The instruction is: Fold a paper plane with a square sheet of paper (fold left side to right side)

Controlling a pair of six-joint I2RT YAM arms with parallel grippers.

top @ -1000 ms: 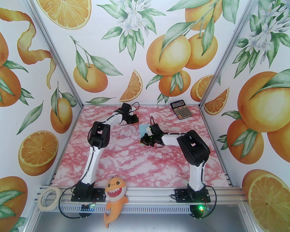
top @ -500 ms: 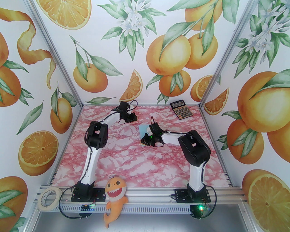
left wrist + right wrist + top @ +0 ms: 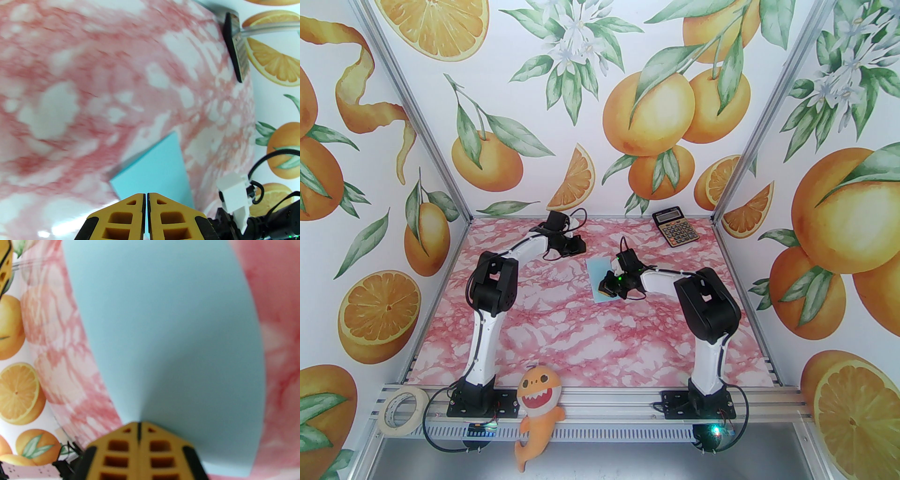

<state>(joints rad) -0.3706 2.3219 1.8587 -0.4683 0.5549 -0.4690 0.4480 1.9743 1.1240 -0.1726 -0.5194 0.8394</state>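
Orange-fruit print is seen on the walls (image 3: 600,93) round the cell. Pink-and-white marbled table (image 3: 581,337) is noted beneath both arms.

- Left arm (image 3: 487,290) is bent up and reached toward the far centre; right arm (image 3: 708,304) is bent inward toward the table's middle.
- Orange plush shark (image 3: 539,398) is propped at the near rail between the two bases; a roll of tape (image 3: 401,411) is laid at the near-left corner.
- Black-and-gold calculator (image 3: 675,227) is set at the far right, well apart from both grippers.
- Square sheet of paper (image 3: 596,274), pale light blue, is laid on the table near the centre and is seen from above as a narrow rectangle. In the left wrist view a shadow line is noted along one edge.
- Left gripper (image 3: 146,194) is held near the paper's far end, fingers pressed together with a hairline slit and nothing between them.
- Right gripper (image 3: 138,422) is pressed together, its tips set against the paper's surface, where a shaded dent is noted; a pinch cannot be told
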